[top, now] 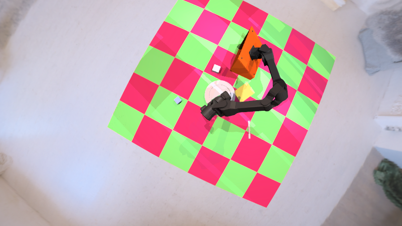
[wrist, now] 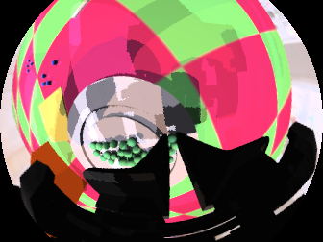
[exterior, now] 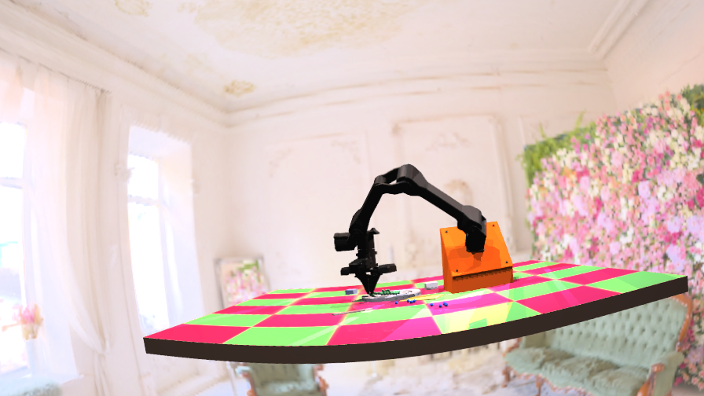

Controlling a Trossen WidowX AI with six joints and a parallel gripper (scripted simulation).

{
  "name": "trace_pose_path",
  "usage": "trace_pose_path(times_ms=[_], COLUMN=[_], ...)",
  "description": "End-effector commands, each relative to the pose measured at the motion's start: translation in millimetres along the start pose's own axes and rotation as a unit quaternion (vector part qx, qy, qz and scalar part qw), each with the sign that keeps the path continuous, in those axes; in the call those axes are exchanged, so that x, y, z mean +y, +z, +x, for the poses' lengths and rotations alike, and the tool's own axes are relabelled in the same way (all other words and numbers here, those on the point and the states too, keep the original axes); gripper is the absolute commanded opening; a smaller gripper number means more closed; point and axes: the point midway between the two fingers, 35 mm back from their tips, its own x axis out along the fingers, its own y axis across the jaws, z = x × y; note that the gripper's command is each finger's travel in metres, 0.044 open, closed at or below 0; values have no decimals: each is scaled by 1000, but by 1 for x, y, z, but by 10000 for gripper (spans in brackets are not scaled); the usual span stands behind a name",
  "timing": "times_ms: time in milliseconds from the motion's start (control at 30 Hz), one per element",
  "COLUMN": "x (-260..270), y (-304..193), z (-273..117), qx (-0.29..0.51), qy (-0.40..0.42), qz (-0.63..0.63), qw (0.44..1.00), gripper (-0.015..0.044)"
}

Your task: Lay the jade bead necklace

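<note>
The round bead board (top: 210, 92) (exterior: 406, 297) (wrist: 106, 92) is pale, with a thin ring groove. The jade bead necklace (exterior: 390, 292) (wrist: 127, 150) lies bunched on the board, mostly inside the ring; a few green beads are at the fingertips, near the ring's right side in the wrist view. My gripper (exterior: 370, 294) (wrist: 171, 136) points down at the board, its fingertips low and nearly together with a green bead between them, so it is shut on the necklace. The fingers hide part of the necklace and board in the wrist view. In the top view the arm hides the fingertips.
A yellow sheet (top: 245, 92) (wrist: 54, 115) lies beside the board. Small blue beads (exterior: 439, 304) (wrist: 46, 84) lie beyond it. A white block (top: 216, 68) (exterior: 430, 285), a bluish block (top: 177, 100) (exterior: 350, 291) and a white strip (top: 249, 129) lie around. The orange base (top: 246, 60) (exterior: 477, 268) carries the arm.
</note>
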Motion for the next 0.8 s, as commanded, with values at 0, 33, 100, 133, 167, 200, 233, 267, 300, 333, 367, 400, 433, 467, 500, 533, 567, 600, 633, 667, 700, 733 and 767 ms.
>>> trace_pose_path(times_ms=[0, 33, 100, 133, 167, 200, 233, 267, 300, 333, 367, 400, 433, 467, 500, 533, 567, 600, 633, 667, 700, 733, 767], x=[1, 1, 1, 1, 1, 2, 3, 6, 7, 8, 8, 8, 8, 8, 8, 8, 8, 8, 8, 8, 8, 8, 8], y=[0, 0, 0, 0, 0, 0, 0, 1, 1, 1, 1, 1, 1, 1, 1, 1, 1, 1, 1, 1, 1, 1, 1], z=[-7, -8, -9, -9, -9, -9, -9, -8, -8, -8, -8, -8, -8, -8, -8, -8, -7, -6, -4, -3, -1, 0, 2], qx=[-1, -1, -2, -2, -2, -2, -2, -2, -2, -2, -2, -2, -2, -2, -2, -2, -2, -2, -2, -2, -2, -2, -2], qy=[1, 2, 2, 2, 2, 2, 2, 2, 2, 2, 2, 2, 2, 2, 2, 2, 2, 2, 2, 2, 2, 2, 2], qz=[2, 2, 2, 2, 2, 2, 2, 2, 2, 2, 2, 2, 2, 2, 2, 2, 2, 2, 2, 2, 2, 2, 2], qw=[1000, 1000, 1000, 1000, 1000, 1000, 1000, 1000, 1000, 1000, 1000, 1000, 1000, 1000, 1000, 1000, 1000, 1000, 1000, 1000, 1000, 1000, 1000], gripper=[0, 0, 0, 0, 0, 0, 0, 0, 0, 0, 0, 0, 0, 0, 0, 0, 0, 0, 0, 0, 0, 0, 0])
